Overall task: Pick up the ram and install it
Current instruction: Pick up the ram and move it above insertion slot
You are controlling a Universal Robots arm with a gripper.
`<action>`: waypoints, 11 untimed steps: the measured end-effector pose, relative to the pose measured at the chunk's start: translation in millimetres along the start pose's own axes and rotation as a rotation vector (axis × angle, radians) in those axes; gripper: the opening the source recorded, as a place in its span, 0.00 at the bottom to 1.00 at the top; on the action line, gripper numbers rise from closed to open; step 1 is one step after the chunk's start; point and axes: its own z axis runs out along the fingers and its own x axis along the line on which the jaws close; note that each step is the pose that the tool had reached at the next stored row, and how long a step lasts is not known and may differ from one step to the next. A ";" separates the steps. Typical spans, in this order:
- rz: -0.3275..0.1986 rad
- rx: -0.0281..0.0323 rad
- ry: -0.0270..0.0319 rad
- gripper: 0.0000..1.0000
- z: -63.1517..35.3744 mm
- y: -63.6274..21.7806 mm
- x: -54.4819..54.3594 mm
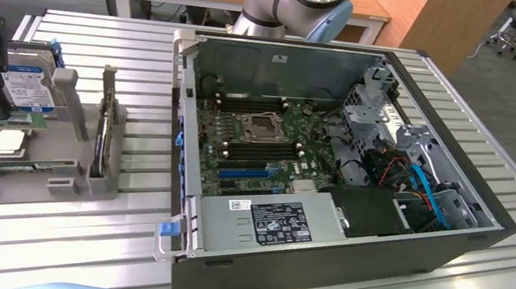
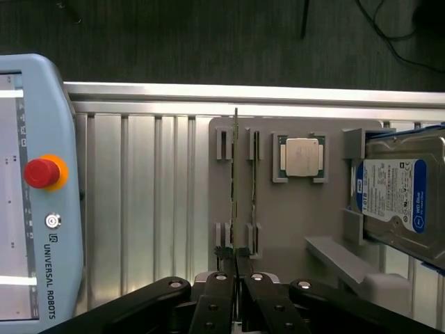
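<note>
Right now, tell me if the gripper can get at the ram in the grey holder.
Likely yes: the gripper is shut on the middle of the ram, with nothing between; the neighbouring stick stands apart.

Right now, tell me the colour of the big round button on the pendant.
The button is red, ringed in orange; clearest in the wrist view.

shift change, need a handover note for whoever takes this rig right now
Grip: the end effector is shut on the ram.
Where: the ram is at the gray holder, apart from the open computer case; whether it is clear of its slot is hard to tell.
Done: ram grasped.
Left: getting it to the case and installing it.
</note>
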 end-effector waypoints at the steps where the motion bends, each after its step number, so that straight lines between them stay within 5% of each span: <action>1: 0.000 -0.0001 0.0000 0.12 -1.7 0.1 -0.1; 11: 0.001 0.0000 0.0000 0.12 -17.8 0.7 -0.4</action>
